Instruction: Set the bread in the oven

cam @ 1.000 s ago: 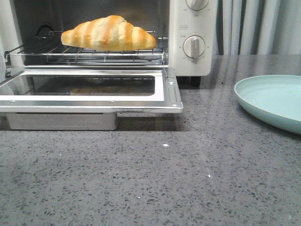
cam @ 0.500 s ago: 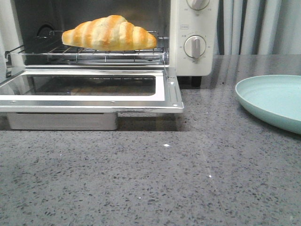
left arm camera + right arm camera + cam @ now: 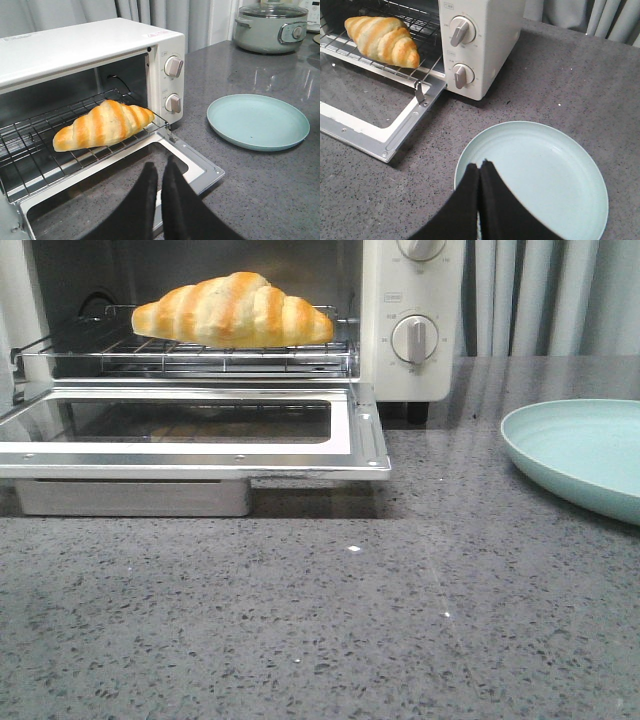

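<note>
The bread lies lengthwise on the wire rack inside the oven, resting flat on its underside, one tapered end toward the knob panel; this placement suggests the loading step is complete, since the roll is fully supported by the rack and clear of the door opening. The oven door is folded down flat in front of the cavity, level with the rack's front edge, and remains to be shut if the task requires it. Two knobs sit one above the other on the panel beside the cavity. Outward from the oven, on the knob side, an empty pale blue plate rests on the grey stone counter, near the oven but apart from it. The left gripper hangs above the lowered door, its jaws pressed together and holding nothing. The right gripper hovers over the near rim of the plate, jaws likewise closed and empty. Beyond the plate, well apart from the oven, stands a lidded cooker pot.
</note>
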Controlling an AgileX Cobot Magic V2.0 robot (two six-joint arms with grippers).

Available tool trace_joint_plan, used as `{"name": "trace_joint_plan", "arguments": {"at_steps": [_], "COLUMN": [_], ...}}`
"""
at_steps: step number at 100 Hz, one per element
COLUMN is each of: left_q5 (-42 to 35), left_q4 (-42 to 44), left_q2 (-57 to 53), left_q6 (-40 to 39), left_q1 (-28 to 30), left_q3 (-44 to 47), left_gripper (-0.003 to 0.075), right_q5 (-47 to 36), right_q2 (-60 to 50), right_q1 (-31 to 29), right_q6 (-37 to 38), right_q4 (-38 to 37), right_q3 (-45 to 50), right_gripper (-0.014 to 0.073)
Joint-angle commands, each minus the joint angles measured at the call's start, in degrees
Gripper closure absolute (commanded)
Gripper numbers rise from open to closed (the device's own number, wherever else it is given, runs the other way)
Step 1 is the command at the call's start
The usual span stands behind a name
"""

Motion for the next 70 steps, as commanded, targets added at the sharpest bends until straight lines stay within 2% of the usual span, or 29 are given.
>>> {"name": "trace_joint_plan", "arguments": {"at_steps": [1,70], "left_q5": [-3.9,-3.9], "left_q4": [-1.7,-1.7], "left_q2": [0.3,0.3], "left_q6": [-0.1,-0.1], "left_q1": [0.1,0.1], "left_q3": [-1.4,-1.3], "left_gripper": [0.074,0.074], "right_q5": [-3.0,-1.9], "right_q2": [0.0,0.0], "right_q1": [-0.1,-0.1], "right_q6": [0.2,0.2], "right_q4": [-3.0,-3.0], "right_q3": [-1.3,-1.3], "right_gripper": [0.0662,0.0662]}}
